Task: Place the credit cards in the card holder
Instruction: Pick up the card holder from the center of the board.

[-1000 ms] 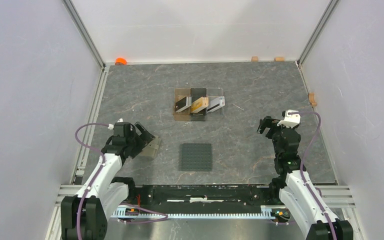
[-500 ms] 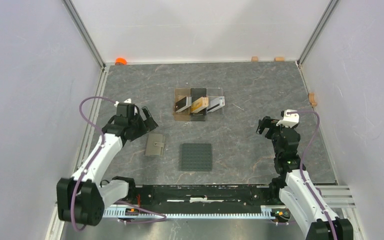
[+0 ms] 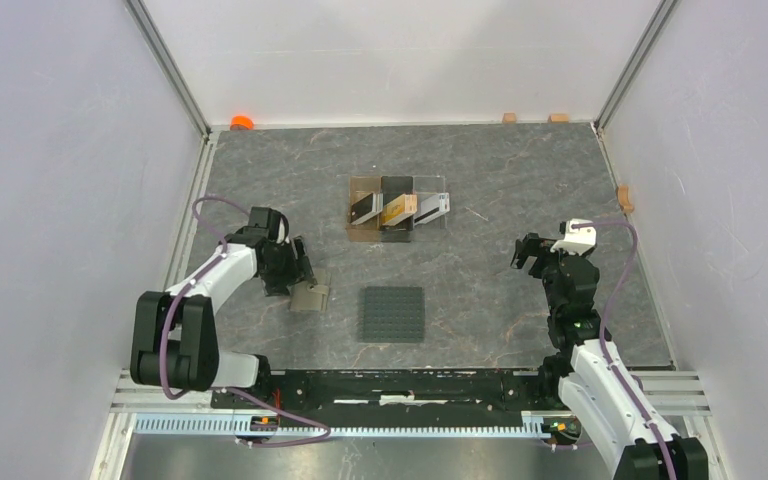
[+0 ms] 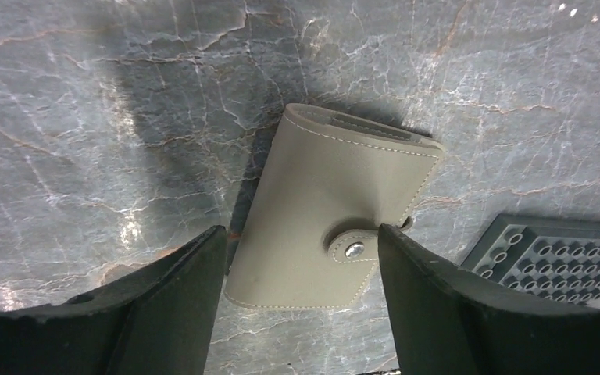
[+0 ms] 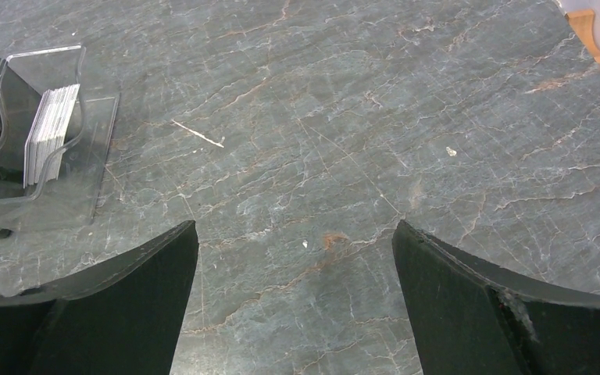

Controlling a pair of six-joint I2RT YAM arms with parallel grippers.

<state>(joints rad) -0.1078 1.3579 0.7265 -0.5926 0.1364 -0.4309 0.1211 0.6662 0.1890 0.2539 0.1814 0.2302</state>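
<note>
**A:** Where is the card holder (image 4: 320,203)?

**B:** It lies flat on the desk (image 4: 86,117), snapped closed, right between the fingers of the left claw (image 4: 301,234). That claw stands open astride it, with a finger just beside each long edge. I cannot tell whether either finger touches.

**A:** How will it handle?

**B:** Light, soft and a little springy, I judge. It is thin too, so a pinch across the edges may buckle it or skid it on the smooth stone. The thicker folded end on the claw's far side looks the safer hold. That leaves the snap tab (image 4: 351,248), by the right finger, free for opening.

**A:** Room to move?

**B:** The studded mat (image 4: 555,258) sits near, beyond the right finger, and there is bare desk elsewhere. The right claw (image 5: 295,226) hangs wide open over bare desk. The clear stand (image 5: 39,156) with the credit cards (image 3: 397,209) is ahead to its left. Those cards look stiff, slick and thin, so take them by their raised edges.
</note>
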